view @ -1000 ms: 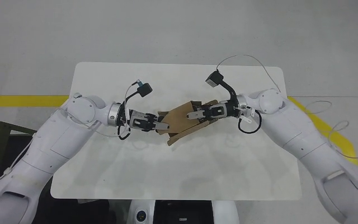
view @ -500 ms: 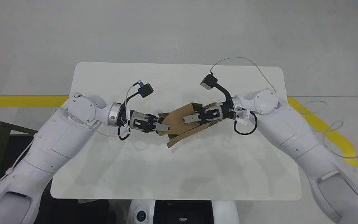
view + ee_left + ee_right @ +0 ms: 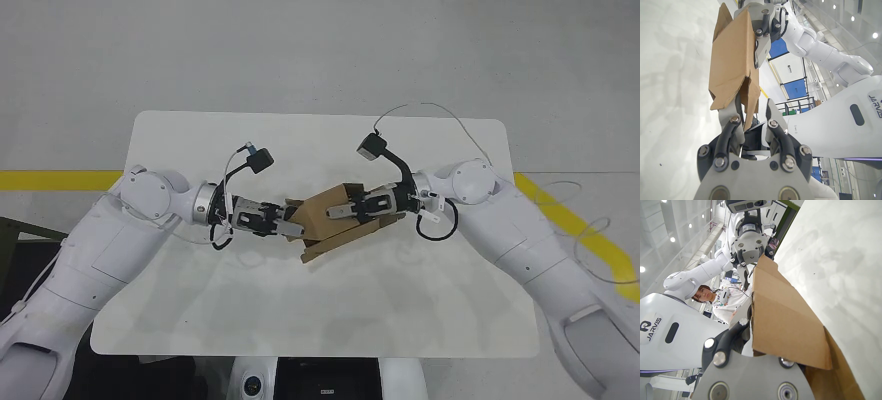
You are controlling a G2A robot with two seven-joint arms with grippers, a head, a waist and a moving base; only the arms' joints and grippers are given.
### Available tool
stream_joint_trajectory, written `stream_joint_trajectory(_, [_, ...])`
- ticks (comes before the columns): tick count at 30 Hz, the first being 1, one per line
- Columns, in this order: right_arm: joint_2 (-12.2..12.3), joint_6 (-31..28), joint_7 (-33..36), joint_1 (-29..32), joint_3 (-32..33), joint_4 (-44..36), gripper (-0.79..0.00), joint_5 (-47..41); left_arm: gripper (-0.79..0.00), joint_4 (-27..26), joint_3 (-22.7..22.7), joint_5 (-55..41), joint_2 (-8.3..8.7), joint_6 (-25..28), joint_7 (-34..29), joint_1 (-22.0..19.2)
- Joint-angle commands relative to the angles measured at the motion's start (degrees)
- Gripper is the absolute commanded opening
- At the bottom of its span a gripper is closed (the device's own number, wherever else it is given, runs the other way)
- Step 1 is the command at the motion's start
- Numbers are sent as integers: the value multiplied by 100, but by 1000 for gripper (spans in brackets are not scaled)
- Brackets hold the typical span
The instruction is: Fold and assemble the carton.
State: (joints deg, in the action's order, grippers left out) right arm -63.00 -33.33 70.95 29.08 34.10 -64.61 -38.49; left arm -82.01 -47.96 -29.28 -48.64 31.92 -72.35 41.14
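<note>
A brown cardboard carton (image 3: pixel 325 220), partly opened into a sleeve with loose flaps, hangs between both grippers over the middle of the white table (image 3: pixel 420 300). My right gripper (image 3: pixel 347 211) is shut on the carton's upper wall; one of its fingers (image 3: pixel 761 54) presses the outside of the panel. My left gripper (image 3: pixel 287 227) is at the opposite end, open. An end flap (image 3: pixel 751 106) lies between its fingers (image 3: pixel 770 109), and one finger is tucked behind the flap. In the right wrist view the carton (image 3: pixel 783 321) covers my right gripper's fingertips, and the left gripper (image 3: pixel 748 279) is at its far end.
Bare tabletop surrounds the carton on every side, widest toward the near edge (image 3: pixel 320 345). A yellow floor line (image 3: pixel 50 180) runs past the table's sides.
My right gripper has shifted slightly toward the left arm, pushing the carton a little more upright and open. The left gripper has barely moved.
</note>
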Motion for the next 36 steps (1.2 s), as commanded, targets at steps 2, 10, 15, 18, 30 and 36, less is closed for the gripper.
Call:
stream_joint_trajectory(2, [-2, -66, -66, 30, 76, 47, -785, 87, 0, 16, -49, -48, -8, 5, 19, 30])
stream_joint_trajectory(10, [40, -58, -791, 397, 370, -225, -785, 463, 0, -24, -225, -99, -34, 72, 316, 141])
stream_joint_trajectory(15, [188, 326, -1435, 784, 742, -791, -785, 956, 0, -60, -456, 200, -12, 36, 697, 198])
stream_joint_trajectory(18, [304, 637, -1854, 1075, 1046, -1303, -785, 1291, 0, -139, -558, 266, -4, -37, 831, 253])
stream_joint_trajectory(30, [642, 1347, -2767, 2356, 2045, -2979, -785, 2386, 0, -267, -700, 190, -48, -310, 1139, 469])
stream_joint_trajectory(36, [657, 1258, -3050, 2633, 2203, -3064, -785, 2710, 0, -260, -718, 186, -74, -351, 1049, 549])
